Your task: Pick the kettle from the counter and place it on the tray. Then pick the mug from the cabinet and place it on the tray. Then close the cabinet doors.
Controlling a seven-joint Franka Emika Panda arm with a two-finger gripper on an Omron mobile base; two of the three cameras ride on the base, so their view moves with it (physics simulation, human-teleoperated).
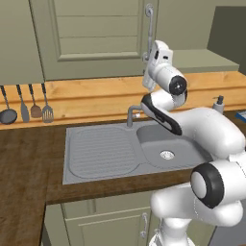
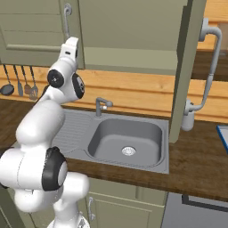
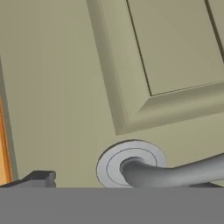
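Observation:
My gripper (image 3: 122, 184) is open, right up against the left cabinet door (image 1: 96, 33). One dark fingertip (image 3: 40, 178) shows at the lower left of the hand view. The round lower mount of that door's grey bar handle (image 3: 131, 168) sits close in front of the hand. From the base views, the hand (image 1: 157, 56) is at the lower end of this handle (image 1: 149, 24), and the left door is closed. The right cabinet door (image 2: 182, 67) stands open, edge-on, with its curved handle (image 2: 209, 67) facing right. A blue corner of the tray (image 2: 222, 133) peeks in at the right. Kettle and mug are out of view.
The grey steel sink (image 1: 168, 149) with its faucet (image 1: 130, 114) is set in the dark wood counter (image 1: 24, 163) below the arm. Utensils (image 1: 29, 108) hang on the wall at left. A soap dispenser (image 1: 219, 103) stands right of the sink.

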